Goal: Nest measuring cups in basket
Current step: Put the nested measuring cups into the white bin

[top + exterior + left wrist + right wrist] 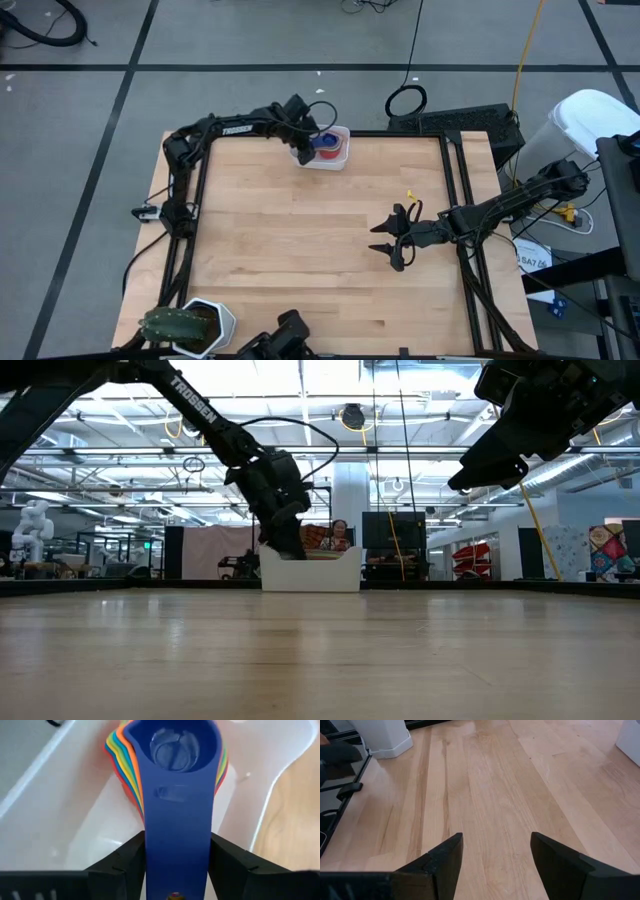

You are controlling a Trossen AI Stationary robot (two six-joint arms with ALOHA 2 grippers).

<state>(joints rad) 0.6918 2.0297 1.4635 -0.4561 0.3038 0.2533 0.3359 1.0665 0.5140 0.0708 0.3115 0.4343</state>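
The white basket [343, 160] stands at the table's far edge, and in the low view [312, 576] it shows in the middle distance. Inside it lies a nested stack of coloured measuring cups [121, 764]. A dark blue cup [175, 745] sits on top of the stack. My left gripper [305, 146] reaches into the basket and is shut on that cup's handle. My right gripper [386, 241] hangs open over the right half of the table, with nothing between its fingers [445, 855]. My left gripper pinches the dark blue cup's flat handle [176, 862] by its two long edges, between the two fingers. The fingers slant down from the table's left side and lie along the handle. The cup's bowl rests upright inside the stack of cups in the basket.
A white hexagonal pot with a green plant [196, 326] stands at the near left corner and also shows in the right wrist view [385, 740]. Bare wood [300, 240] lies between the two arms. Black frame rails [455, 180] run along the table's edges.
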